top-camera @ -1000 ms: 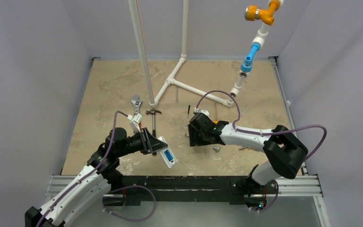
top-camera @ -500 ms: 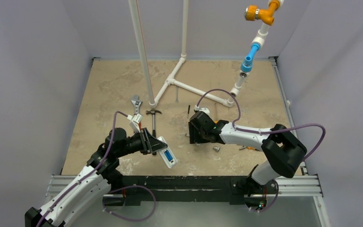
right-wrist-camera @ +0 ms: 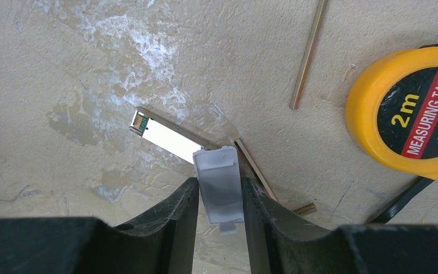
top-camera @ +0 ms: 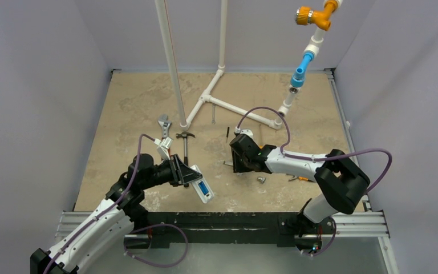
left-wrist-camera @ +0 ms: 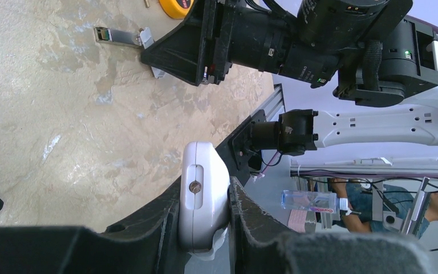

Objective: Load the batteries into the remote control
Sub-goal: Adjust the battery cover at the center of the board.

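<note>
The left claw is closed tight on the remote control. Its two fingers press the long sides of the white handset, and one rounded end comes out past the fingertips. In the top view the remote hangs tilted over the near part of the desk, just right of the left claw and a little nearer than it. Its open back faces up, and blue shows in the recess, the batteries; how many are in there cannot be told. The right claw is well apart from the remote, to the right, low over the middle of the desk. It is narrowed onto a small grey-white cover piece, with one finger against each long edge. Whether the cover is off the desk cannot be told. Just beyond the cover lies a flat shiny metal piece, and to the right of it a yellow tape measure and a thin rod.
</note>
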Robot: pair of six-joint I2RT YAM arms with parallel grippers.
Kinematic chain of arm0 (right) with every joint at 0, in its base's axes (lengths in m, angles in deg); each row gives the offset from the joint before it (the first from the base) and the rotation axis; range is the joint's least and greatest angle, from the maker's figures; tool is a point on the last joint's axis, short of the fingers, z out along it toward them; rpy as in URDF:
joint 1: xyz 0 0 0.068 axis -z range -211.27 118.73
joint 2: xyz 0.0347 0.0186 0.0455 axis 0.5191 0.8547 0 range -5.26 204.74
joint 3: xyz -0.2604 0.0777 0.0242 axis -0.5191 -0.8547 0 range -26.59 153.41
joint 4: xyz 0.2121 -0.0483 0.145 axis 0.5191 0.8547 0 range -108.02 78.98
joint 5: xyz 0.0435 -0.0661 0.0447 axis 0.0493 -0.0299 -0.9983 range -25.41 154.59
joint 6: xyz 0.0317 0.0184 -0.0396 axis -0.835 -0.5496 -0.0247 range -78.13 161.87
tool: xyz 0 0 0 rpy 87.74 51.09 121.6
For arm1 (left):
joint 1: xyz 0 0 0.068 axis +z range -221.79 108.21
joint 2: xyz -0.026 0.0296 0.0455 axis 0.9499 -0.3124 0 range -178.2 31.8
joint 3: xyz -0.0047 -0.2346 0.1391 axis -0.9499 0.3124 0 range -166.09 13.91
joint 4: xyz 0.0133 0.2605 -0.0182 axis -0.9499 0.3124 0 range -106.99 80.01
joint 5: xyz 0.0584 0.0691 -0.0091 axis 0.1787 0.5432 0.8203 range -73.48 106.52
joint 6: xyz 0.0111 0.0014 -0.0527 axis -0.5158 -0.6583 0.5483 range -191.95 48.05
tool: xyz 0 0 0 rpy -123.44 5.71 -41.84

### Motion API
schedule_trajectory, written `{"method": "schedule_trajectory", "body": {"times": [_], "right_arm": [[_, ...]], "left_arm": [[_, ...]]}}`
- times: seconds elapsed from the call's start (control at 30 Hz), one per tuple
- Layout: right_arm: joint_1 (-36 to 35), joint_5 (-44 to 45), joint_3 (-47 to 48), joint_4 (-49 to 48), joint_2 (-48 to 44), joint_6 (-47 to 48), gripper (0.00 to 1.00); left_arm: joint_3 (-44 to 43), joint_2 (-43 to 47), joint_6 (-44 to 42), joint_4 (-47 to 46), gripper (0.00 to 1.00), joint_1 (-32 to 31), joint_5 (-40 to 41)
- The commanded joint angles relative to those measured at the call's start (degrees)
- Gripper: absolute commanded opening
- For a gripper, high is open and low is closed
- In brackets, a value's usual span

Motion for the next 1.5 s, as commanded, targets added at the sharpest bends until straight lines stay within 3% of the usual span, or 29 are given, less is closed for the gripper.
{"method": "schedule_trajectory", "body": {"times": [0.0,0.3,0.57,0.8,1.1,1.3,1.47], "right_arm": [[0.0,-1.8,-2.5,0.1,2.5,0.6,0.31],[0.0,-2.4,-2.6,-1.4,4.3,0.6,0.17],[0.0,-1.9,-2.3,-1.5,5.3,0.7,0.21],[0.0,-0.7,-3.9,-2.6,2.4,0.6,0.13],[0.0,0.6,-4.5,-3.2,-5.5,2.8,0.12],[0.0,5.6,-4.1,0.9,-11.6,0.9,0.12],[0.0,15.5,-2.0,10.8,-13.8,-3.6,0.15]], "left_arm": [[-1.3,0.6,-0.9,-1.9,0.00,0.3,-0.5],[-0.7,2.1,-0.8,-0.7,0.00,0.3,0.2],[-0.8,2.0,-0.8,-0.7,0.00,0.3,0.2],[-0.7,2.1,-0.8,-0.5,0.00,0.3,0.2],[-0.7,2.1,-0.7,-0.7,0.00,0.3,0.3],[-0.7,2.1,-0.7,-0.6,0.00,0.3,0.2],[-0.7,1.7,-0.6,-1.1,0.00,0.3,0.1]]}}
